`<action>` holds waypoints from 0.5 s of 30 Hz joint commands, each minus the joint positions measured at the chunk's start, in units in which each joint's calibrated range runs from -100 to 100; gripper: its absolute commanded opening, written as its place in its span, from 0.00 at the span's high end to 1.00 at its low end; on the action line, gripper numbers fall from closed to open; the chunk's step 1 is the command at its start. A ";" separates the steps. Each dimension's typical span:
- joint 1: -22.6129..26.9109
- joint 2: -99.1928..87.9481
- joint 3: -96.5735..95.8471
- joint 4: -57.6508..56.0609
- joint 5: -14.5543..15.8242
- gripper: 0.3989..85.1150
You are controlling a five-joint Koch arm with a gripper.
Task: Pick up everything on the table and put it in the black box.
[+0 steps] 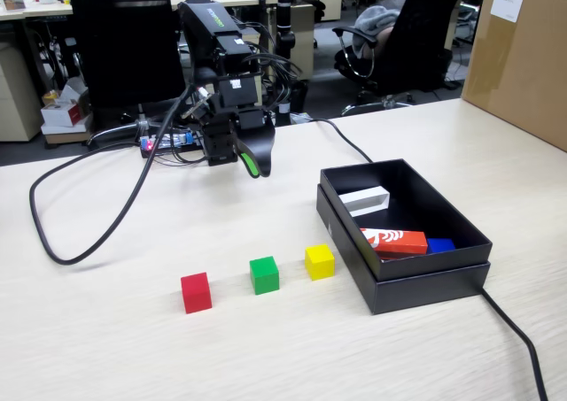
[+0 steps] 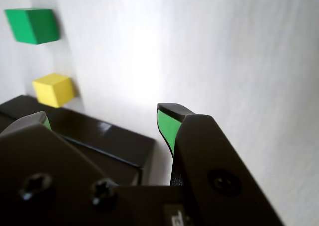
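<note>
Three small cubes lie in a row on the pale wood table (image 1: 115, 348): red (image 1: 196, 292), green (image 1: 264, 274) and yellow (image 1: 320, 261). To their right stands the black box (image 1: 425, 290). My gripper (image 1: 257, 165) hangs above the table behind the cubes, left of the box's far corner. In the wrist view the gripper (image 2: 107, 117) is open with nothing between its green-padded fingers. Beyond them show the box's corner (image 2: 99, 136), the yellow cube (image 2: 53, 90) and the green cube (image 2: 32, 25). The red cube is outside the wrist view.
Inside the box lie a white bar (image 1: 365, 200), a red-and-white block (image 1: 394, 240) and a blue block (image 1: 439, 244). A brown carton (image 1: 523, 56) stands at the back right. Black cables loop at the left (image 1: 80, 233) and run past the box's front corner (image 1: 518, 339).
</note>
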 commanded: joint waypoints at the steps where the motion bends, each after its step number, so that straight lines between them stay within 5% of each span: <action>1: -0.05 5.87 9.33 -0.90 0.10 0.49; 15: 0.10 42.01 39.16 -0.90 2.10 0.49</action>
